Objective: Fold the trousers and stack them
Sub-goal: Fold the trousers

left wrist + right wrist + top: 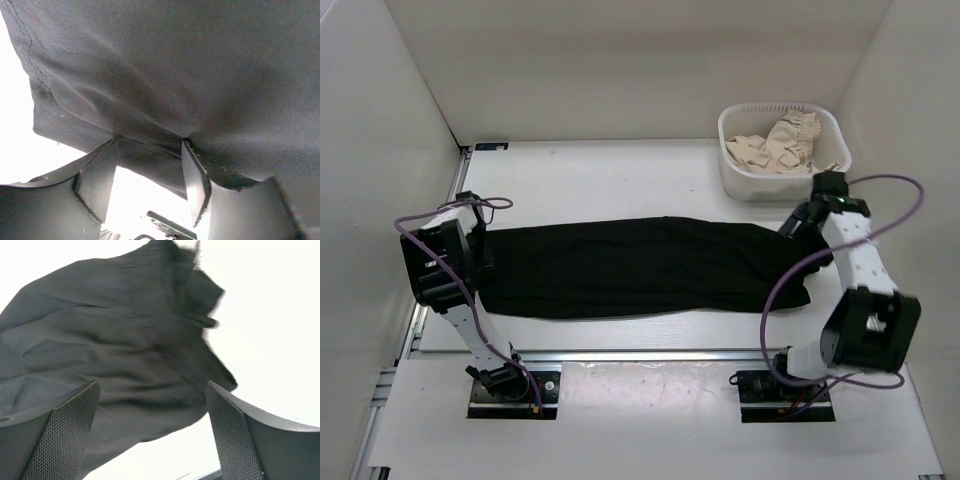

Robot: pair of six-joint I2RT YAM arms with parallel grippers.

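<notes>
Left hand point(150, 142) stands part open at the 9 o'clock end of the trousers point(640, 265) with a fold of cloth between its fingers; whether it truly pinches, I cannot tell. Right hand point(150, 387) gapes wide and holds nothing, poised over the 3 o'clock end. Trousers lie flat, stretched from 9 to 3 across the middle of the surface point(620, 170), apart from the basket point(732, 130) at 1 o'clock. Cloth looks light, limp and prone to sag, so a hold at the end corners, through both layers, seems best.
</notes>
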